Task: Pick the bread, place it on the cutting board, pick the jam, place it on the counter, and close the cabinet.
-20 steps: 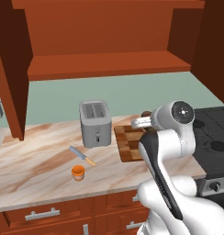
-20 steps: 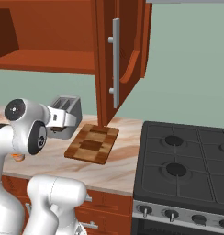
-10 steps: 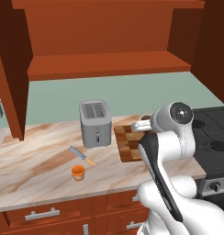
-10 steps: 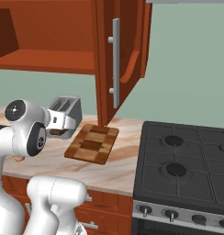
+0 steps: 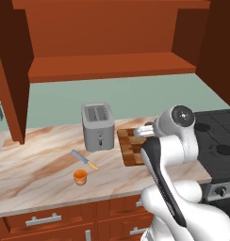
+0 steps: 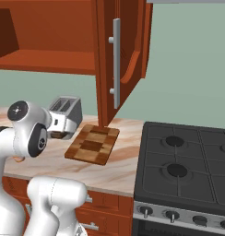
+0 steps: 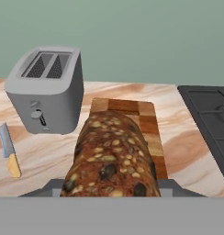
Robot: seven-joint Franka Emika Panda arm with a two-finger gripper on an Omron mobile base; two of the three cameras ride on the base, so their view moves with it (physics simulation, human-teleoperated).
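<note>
The bread (image 7: 111, 156), a dark seeded loaf, lies lengthwise between the fingers of my gripper (image 7: 111, 189), which is shut on it. It hangs just above the near end of the checkered cutting board (image 7: 148, 120). From the left base view my gripper (image 5: 146, 131) is over the board (image 5: 128, 149), right of the toaster. The orange jam (image 5: 80, 176) stands on the marbled counter (image 5: 36, 164) near its front edge. Above, the cabinet (image 5: 107, 66) stands with both doors open; its right door (image 6: 116, 60) hangs over the board (image 6: 91, 145).
A grey toaster (image 5: 98, 126) stands left of the board, with an orange-handled knife (image 5: 85, 160) lying in front of it. A black stove (image 6: 188, 166) borders the counter on the right. The cabinet's left door (image 5: 13, 84) juts out over the counter's left end.
</note>
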